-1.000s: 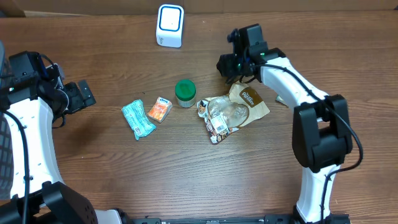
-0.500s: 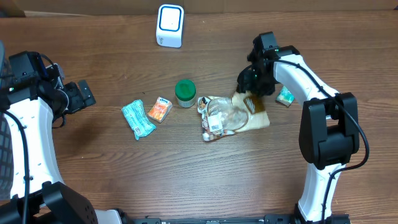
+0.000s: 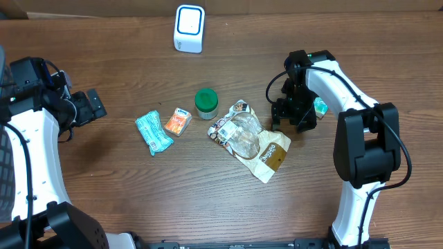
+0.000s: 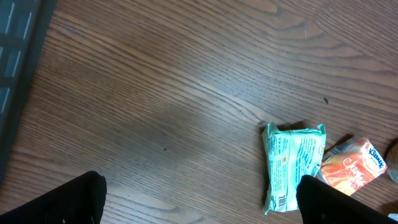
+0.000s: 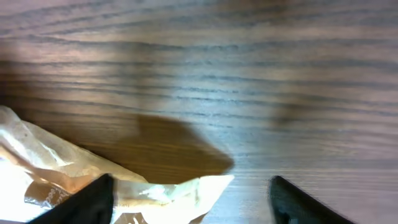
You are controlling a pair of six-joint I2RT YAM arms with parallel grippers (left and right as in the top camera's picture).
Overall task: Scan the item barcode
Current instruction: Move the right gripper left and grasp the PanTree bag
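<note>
The wooden desk carries everything. The biggest thing on it is the clear-and-brown snack bag, which lies flat and slanted near the middle with a white label at its left end.

The right hand stands just right of the bag's upper half, apart from it. Its fingers are spread wide and grip nothing. Its wrist view shows only a corner of the bag lying on the wood below.

The left hand is far to the left of the bag, spread fully and empty.

A white scanner stands well beyond the bag, up and to its left, by the far edge. A teal packet lies well left of the bag. A green-lidded jar stands just above the bag's left end. An orange tissue pack lies left of the bag, between the jar and the teal packet. A small teal item lies right of the bag, past the right hand and partly hidden by the arm.
</note>
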